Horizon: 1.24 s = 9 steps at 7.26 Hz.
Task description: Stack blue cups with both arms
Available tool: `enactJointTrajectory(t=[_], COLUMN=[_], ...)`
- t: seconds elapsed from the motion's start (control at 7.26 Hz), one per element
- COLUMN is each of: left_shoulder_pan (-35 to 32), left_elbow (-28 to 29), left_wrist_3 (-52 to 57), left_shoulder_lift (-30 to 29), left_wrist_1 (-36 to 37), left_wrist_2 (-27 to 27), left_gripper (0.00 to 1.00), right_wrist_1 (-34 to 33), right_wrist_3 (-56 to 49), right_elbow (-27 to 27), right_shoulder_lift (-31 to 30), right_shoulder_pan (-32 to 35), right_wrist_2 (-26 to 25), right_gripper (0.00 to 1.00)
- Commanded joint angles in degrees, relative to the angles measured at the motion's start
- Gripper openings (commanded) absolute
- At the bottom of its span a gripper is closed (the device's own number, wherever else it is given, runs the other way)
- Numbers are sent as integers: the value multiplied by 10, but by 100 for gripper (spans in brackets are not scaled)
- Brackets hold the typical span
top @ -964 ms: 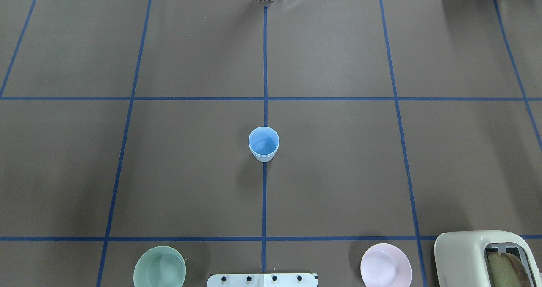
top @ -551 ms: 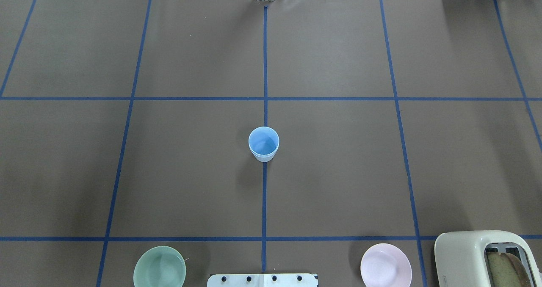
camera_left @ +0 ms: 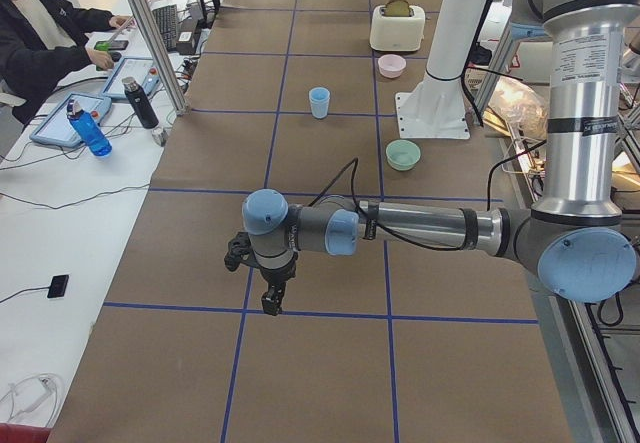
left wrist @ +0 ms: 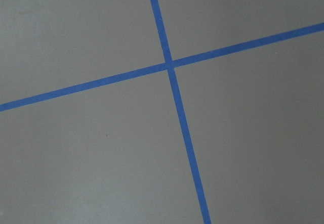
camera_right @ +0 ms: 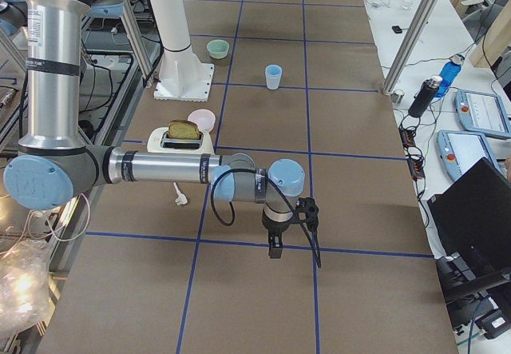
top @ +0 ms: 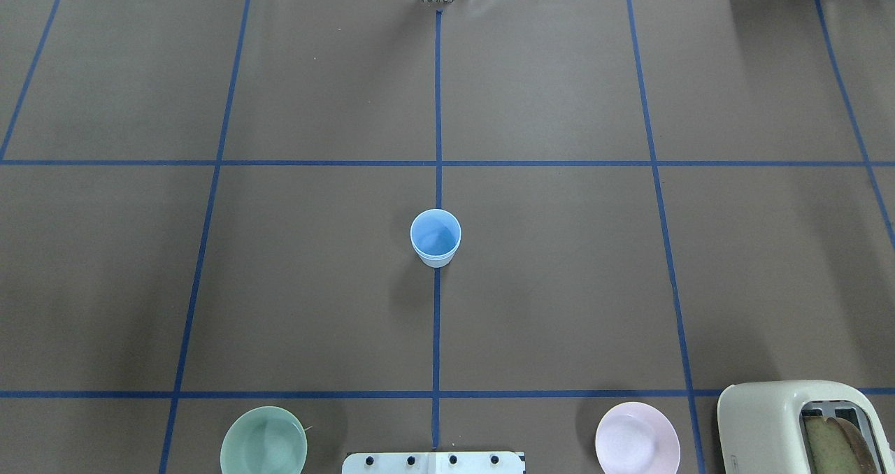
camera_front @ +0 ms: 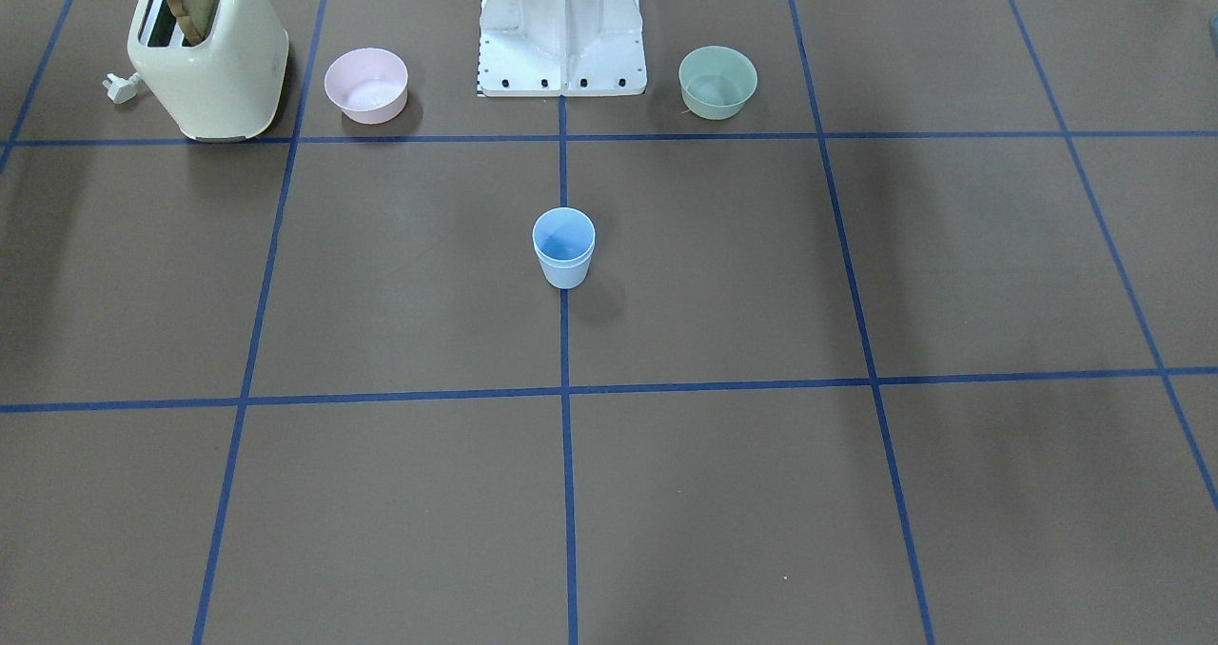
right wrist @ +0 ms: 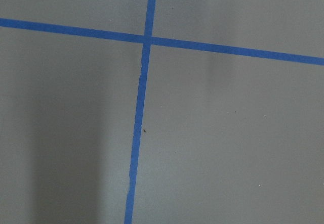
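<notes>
the jaws stand wide open on either arm. the left arm (camera_left: 400, 231) and the right arm (camera_right: 160, 166) each hold theirs pointing down, low over the bench (top: 559, 285), near a tape crossing (left wrist: 169, 64). the blue cups (top: 435, 236) sit nested and upright mid-bench, well apart from both.

The table cover (top: 559, 285) looks like matt brown paper, crossed by smooth blue tape lines (top: 436, 320). The blue cups (top: 435, 238) at centre frame look like smooth satin plastic, and the toaster (top: 762, 425) at lower right has a glossy cream shell. The left arm (camera_left: 430, 228) and the right arm (camera_right: 160, 166) have brushed-metal tubes.
</notes>
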Motion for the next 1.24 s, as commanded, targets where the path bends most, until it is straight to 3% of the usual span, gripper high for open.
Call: enactJointTrajectory(t=[0.0, 1.1], left_shoulder_pan=[3, 3], left_elbow=[-1, -8], left_wrist_3=[-1, 0], left_shoulder_lift=[5, 4], left_wrist_1=[0, -2], left_wrist_2=[0, 0], left_gripper=[99, 99], right_wrist_1=[0, 0], right_wrist_3=[1, 0], right_elbow=[2, 7], right_shoulder_lift=[0, 1], right_shoulder_pan=[0, 0], right_wrist_2=[0, 9], right_gripper=[100, 100])
